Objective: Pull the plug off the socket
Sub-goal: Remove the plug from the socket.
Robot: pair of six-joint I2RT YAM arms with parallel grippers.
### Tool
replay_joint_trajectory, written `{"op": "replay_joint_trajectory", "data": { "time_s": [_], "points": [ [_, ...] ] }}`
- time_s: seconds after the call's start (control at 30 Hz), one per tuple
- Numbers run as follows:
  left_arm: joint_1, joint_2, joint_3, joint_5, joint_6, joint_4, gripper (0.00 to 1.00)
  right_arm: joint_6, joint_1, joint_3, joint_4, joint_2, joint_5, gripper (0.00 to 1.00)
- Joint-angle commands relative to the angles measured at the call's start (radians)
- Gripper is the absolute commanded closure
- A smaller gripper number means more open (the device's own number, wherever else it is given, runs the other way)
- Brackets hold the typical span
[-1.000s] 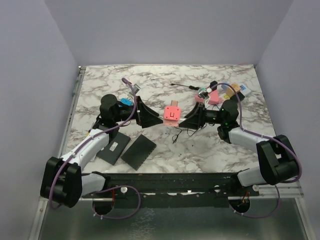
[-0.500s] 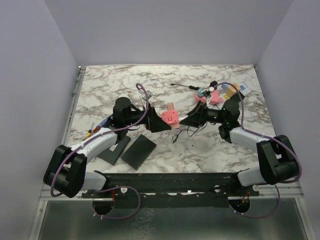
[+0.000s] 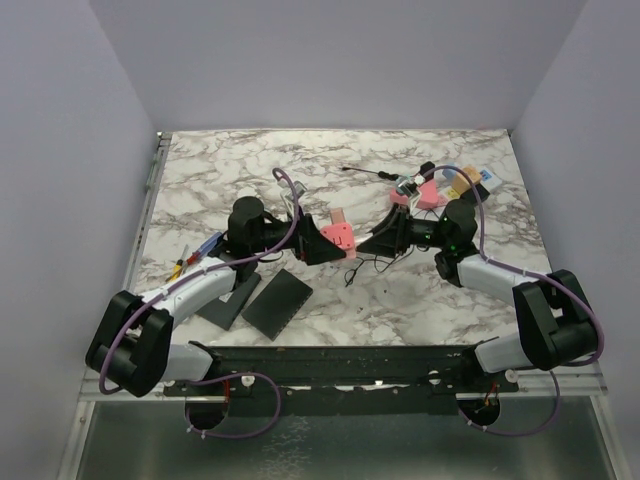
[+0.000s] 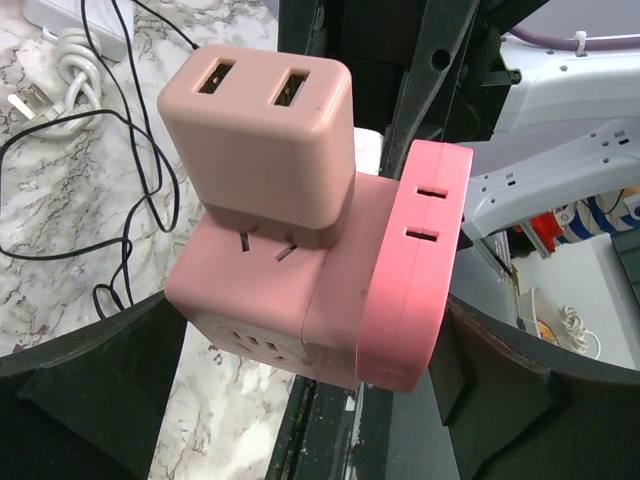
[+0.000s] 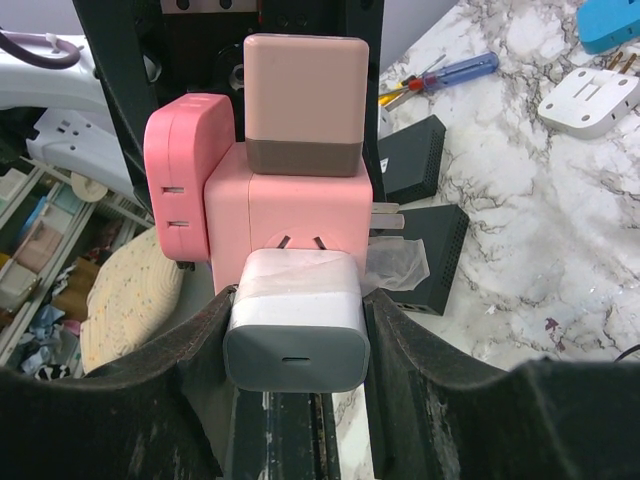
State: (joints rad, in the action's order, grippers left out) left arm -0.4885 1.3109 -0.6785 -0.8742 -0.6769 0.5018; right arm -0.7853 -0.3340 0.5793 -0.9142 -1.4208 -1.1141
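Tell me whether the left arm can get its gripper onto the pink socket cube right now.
Probably yes. The left gripper stands wide open, a finger on either side of the pink socket cube, with nothing between. The right gripper grips only the white plug on another face.

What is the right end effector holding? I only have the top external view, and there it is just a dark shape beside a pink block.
Observer: In the right wrist view, the right end effector is closed on a white charger plugged into the pink cube socket.
Operator: Is anything else plugged in?
Observer: Yes, a pink two-port USB charger sits on another face.
Operator: And the left end effector?
Observer: The left end effector is wide open, with its fingers on either side of the cube. I cannot tell whether they touch it.
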Motion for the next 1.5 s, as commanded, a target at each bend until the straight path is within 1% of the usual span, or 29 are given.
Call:
{"op": "replay_joint_trajectory", "data": {
  "time_s": [0.0,0.3,0.47,0.5,0.7,0.9,1.07,1.17,1.23,1.3,1.37,1.47],
  "points": [
    [-0.003,-0.04,0.031,0.059,0.01,0.03,0.01,-0.022,-0.005,0.006,-0.06,0.033,0.009,1.0],
    [-0.002,-0.063,0.072,0.084,-0.01,0.052,0.01,-0.129,-0.005,-0.015,-0.223,-0.018,0.012,1.0],
    [-0.004,-0.048,0.07,0.078,-0.038,0.108,0.01,-0.124,-0.005,-0.019,-0.22,-0.016,0.009,1.0],
    [-0.004,-0.043,0.068,0.076,-0.041,0.119,0.03,-0.118,-0.005,-0.019,-0.212,-0.011,0.011,1.0],
    [-0.007,-0.03,0.079,0.062,-0.065,0.18,0.23,-0.094,-0.005,-0.016,-0.158,0.021,0.015,1.0],
    [-0.009,-0.04,0.091,0.029,-0.069,0.213,0.36,-0.099,-0.004,-0.016,-0.147,0.029,0.014,1.0],
    [-0.009,-0.064,0.092,0.012,-0.071,0.221,0.54,-0.113,-0.004,-0.018,-0.144,0.018,0.03,1.0],
    [-0.009,-0.076,0.091,0.008,-0.076,0.222,0.58,-0.107,-0.005,-0.012,-0.121,0.012,0.044,1.0],
    [-0.01,-0.08,0.088,0.001,-0.081,0.223,0.64,-0.081,-0.005,-0.003,-0.086,0.016,0.044,1.0],
    [-0.009,-0.081,0.079,-0.015,-0.085,0.222,0.71,-0.001,-0.005,0.013,0.008,0.035,0.046,1.0],
    [-0.01,-0.076,0.066,-0.035,-0.089,0.222,0.77,0.107,-0.005,0.038,0.148,0.067,0.038,1.0],
    [-0.009,-0.062,0.042,-0.068,-0.099,0.222,0.8,0.278,-0.005,0.105,0.395,0.107,0.014,1.0]
  ]
}}
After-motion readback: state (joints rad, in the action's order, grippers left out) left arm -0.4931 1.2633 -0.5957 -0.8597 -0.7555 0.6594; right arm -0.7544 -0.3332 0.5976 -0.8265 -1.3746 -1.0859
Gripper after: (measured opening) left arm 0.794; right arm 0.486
